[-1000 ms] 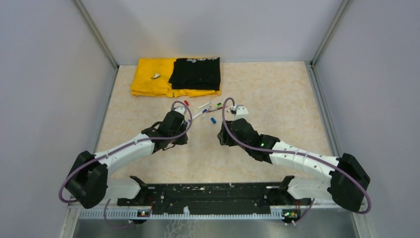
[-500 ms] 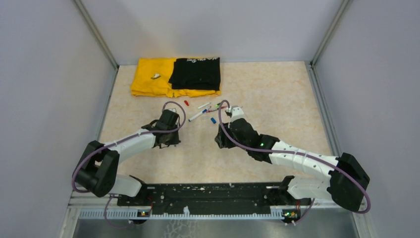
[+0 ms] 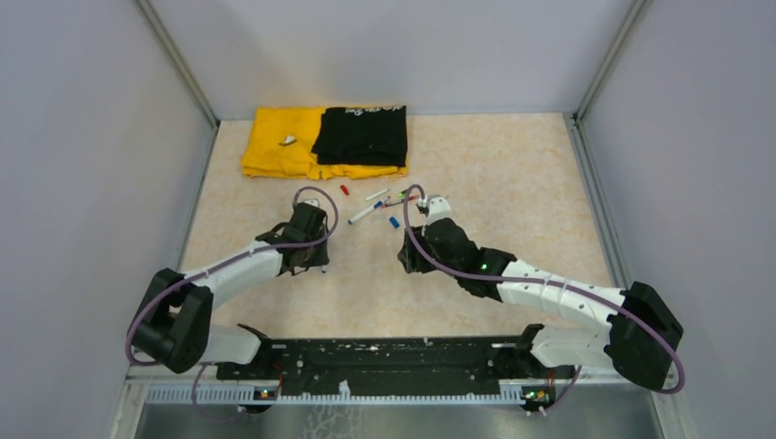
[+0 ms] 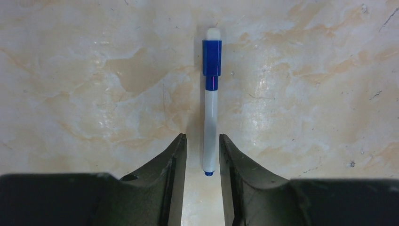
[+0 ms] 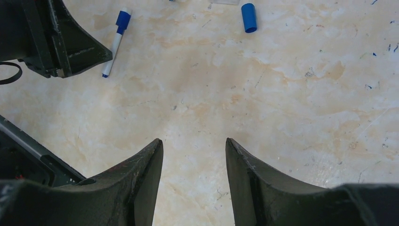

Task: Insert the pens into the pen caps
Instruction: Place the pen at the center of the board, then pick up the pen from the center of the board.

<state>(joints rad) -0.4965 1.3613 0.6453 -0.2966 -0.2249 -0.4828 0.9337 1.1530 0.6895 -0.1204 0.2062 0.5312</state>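
A white pen with a blue cap on its far end (image 4: 210, 117) lies on the table. My left gripper (image 4: 203, 136) is open just wide enough that its fingers flank the pen's near end without pinching it. The right wrist view shows this pen (image 5: 115, 42) beside the left gripper (image 5: 70, 44); in the top view my left gripper (image 3: 313, 256) hides it. My right gripper (image 5: 194, 140) is open and empty over bare table (image 3: 410, 261). A loose blue cap (image 5: 249, 17) lies beyond it (image 3: 394, 221). More pens (image 3: 364, 215) and a red cap (image 3: 344, 189) lie further back.
A folded yellow cloth (image 3: 274, 146) and a black cloth (image 3: 362, 135) lie at the back, the yellow one with a small white object (image 3: 287, 140) on it. Grey walls close in both sides. The black base rail (image 3: 384, 358) runs along the near edge.
My left arm has moved a little to the left and come down to the pen. My right gripper has shifted slightly to the left and then stayed still.
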